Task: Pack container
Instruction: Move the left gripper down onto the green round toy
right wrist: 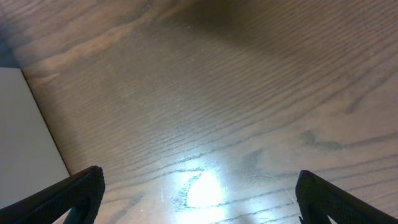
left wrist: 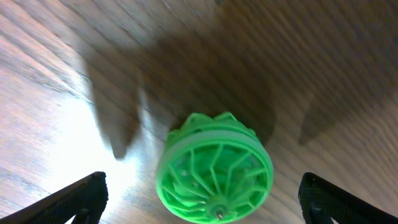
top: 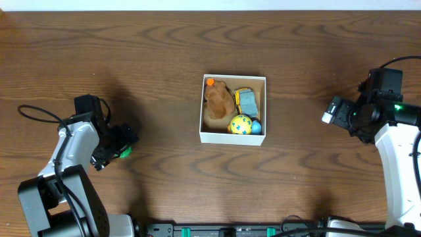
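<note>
The container (top: 233,137), a square white-walled cardboard box with a tan inside, sits at the table's middle. It holds a brown plush toy (top: 218,100), a yellow and grey toy car (top: 247,100), a yellow spotted ball (top: 241,124) and a small blue ball (top: 256,126). A green ribbed wheel-like toy (left wrist: 214,167) lies on the table at the left. My left gripper (left wrist: 202,202) is open around it, fingers apart on both sides, not touching; it also shows in the overhead view (top: 120,146). My right gripper (right wrist: 199,199) is open and empty over bare wood at the right.
The container's white wall (right wrist: 25,124) shows at the left edge of the right wrist view. The wooden table (top: 131,52) stretches around the box. Black cables (top: 39,113) loop near the left arm's wrist.
</note>
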`<state>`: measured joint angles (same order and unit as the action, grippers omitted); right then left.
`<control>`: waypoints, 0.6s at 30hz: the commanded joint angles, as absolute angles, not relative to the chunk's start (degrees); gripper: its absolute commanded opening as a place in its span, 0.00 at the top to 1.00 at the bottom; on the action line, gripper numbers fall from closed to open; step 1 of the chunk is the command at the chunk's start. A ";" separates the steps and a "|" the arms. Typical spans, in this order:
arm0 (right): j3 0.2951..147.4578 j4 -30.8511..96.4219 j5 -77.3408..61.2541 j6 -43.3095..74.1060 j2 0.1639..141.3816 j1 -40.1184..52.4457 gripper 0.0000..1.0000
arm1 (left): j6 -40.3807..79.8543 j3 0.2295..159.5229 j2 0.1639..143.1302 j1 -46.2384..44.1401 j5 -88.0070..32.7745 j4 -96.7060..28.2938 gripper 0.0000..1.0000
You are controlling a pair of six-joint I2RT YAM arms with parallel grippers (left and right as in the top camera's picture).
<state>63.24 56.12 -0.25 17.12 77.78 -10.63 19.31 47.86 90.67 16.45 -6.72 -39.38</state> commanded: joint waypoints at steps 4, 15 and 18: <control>63.05 56.16 -0.47 16.19 78.13 -10.70 0.01 | 20.73 47.31 91.33 16.64 -3.33 -38.26 0.02; 63.02 56.16 -0.47 16.19 78.13 -10.70 0.01 | 20.71 47.09 94.37 16.56 -3.38 -38.24 0.02; 63.02 56.16 -0.45 16.19 78.13 -10.70 0.01 | 20.71 47.11 94.37 16.23 -3.38 -38.22 0.02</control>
<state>63.24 56.12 -0.25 17.10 77.87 -10.63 19.77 47.83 93.86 16.43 -4.25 -38.28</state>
